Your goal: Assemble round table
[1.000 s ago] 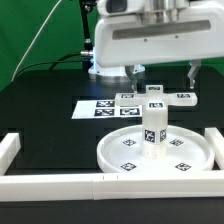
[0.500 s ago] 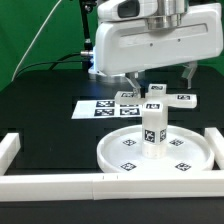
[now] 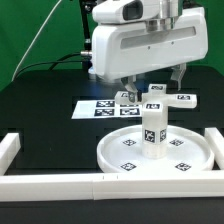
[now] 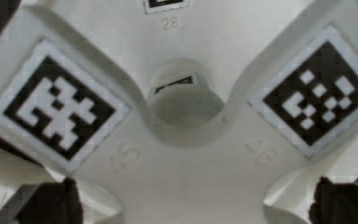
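My gripper [image 4: 179,205] hangs directly over the cross-shaped base [image 3: 154,97]. In the wrist view its two dark fingertips [image 4: 51,205] stand spread apart at the frame's edge clear of the base arm between them, so I read it as open and empty. That view looks straight down on the base's central hub [image 4: 183,100], flanked by two tagged arms, an alignment I judge to be set for a grasp at the hub.

In the exterior view the arm's large white housing [image 3: 150,45] leaves the fingers visible and covers little of the base. The base sits on the upright leg, above the round disc top [image 3: 190,150].

The short cylinder leg [image 3: 153,130] stands upright at the middle of the top, apparently seated there and holding up the base. The marker board [image 3: 100,108] lies flat at the exterior view's left of the base. White border rails [image 3: 50,183] edge the work area. The upright leg — under the base — is not something I must clear.
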Controlling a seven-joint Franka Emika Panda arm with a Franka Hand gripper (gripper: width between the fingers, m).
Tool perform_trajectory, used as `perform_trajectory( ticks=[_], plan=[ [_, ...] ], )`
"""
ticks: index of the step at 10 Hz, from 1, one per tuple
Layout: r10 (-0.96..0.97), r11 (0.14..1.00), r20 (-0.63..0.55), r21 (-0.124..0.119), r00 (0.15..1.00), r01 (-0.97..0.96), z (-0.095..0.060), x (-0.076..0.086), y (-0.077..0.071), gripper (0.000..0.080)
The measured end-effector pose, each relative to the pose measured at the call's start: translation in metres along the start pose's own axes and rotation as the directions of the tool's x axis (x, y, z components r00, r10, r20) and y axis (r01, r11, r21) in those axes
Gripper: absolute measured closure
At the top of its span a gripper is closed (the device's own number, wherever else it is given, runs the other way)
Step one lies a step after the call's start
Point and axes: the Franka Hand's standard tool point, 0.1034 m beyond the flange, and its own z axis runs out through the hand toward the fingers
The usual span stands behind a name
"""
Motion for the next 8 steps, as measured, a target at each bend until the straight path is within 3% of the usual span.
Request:
perform_trajectory(
  ticks=[4, 6, 8],
  plan=[
    [0.067, 0.998, 0.012, 0.005, 0.998, -0.067, 0.0075, -0.0017, -0.0013, 0.0151],
    [0.093, 0.996, 0.012, 0.005, 0.996, -0.093, 0.0074, -0.0016, -0.0013, 0.0362],
    [0.188, 0.982, 0.012, 0.005, 0.982, -0.188, 0.0075, -0.0015, -0.0017, 0.0361]
  ],
)
